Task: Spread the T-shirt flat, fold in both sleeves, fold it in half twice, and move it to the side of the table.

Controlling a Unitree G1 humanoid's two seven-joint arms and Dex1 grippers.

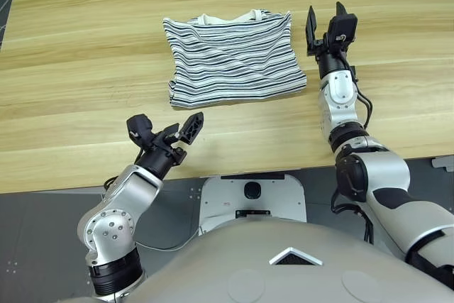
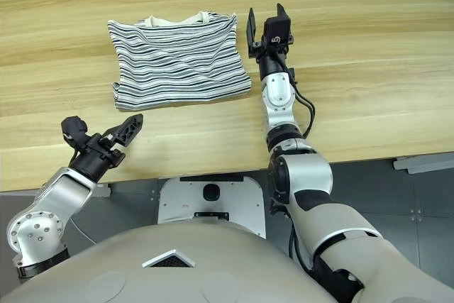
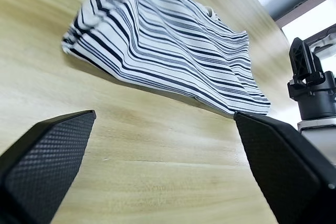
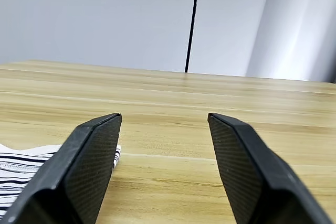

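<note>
A striped T-shirt point(image 1: 230, 58) lies folded into a rough square on the wooden table point(image 1: 85, 47), its white collar at the far edge. My left gripper point(image 1: 167, 127) hovers open near the table's front edge, a short way in front of the shirt's near left corner point(image 3: 73, 43). Just right of the shirt's far right corner, my right gripper point(image 1: 329, 23) stands open and empty. In the right wrist view its two black fingers point(image 4: 89, 166) frame bare table, with a bit of the striped T-shirt point(image 4: 21, 166) beside one finger.
Bare wood stretches to the left, right and behind the shirt. The table's front edge point(image 1: 213, 174) runs just behind my left gripper. A thin black stand point(image 4: 192, 22) rises beyond the table's far edge.
</note>
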